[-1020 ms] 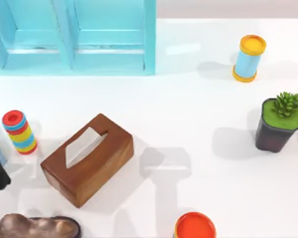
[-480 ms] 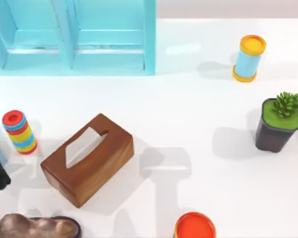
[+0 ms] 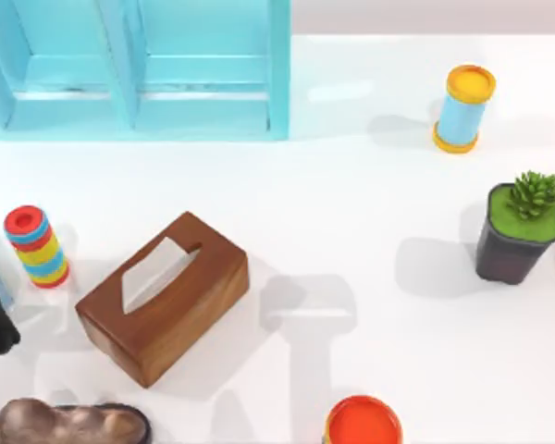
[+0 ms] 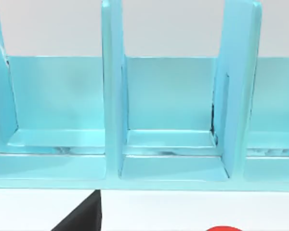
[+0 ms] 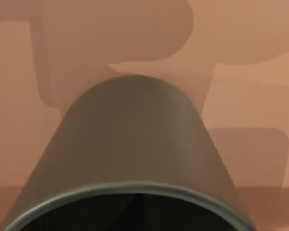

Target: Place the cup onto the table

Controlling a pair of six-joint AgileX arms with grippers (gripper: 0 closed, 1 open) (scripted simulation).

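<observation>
Top view looks down on table (image 3: 370, 213); left wrist faces cabinet (image 4: 173, 120), shared; right wrist's seemingly close.

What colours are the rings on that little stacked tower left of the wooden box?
Red, blue and yellow bands on the ring tower, best in the top view.

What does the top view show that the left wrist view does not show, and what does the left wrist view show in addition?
Top view alone: the brown wooden tissue box, the stack of red, yellow and blue rings, the light-blue cylinder with yellow-orange ends, the dark square pot with a green plant and the orange round lid at the near edge.

Left wrist view alone: the cabinet's upright dividers seen from the front, with the back walls of its compartments.

Both share the light-blue cabinet with shelves and the glossy white table.
</observation>
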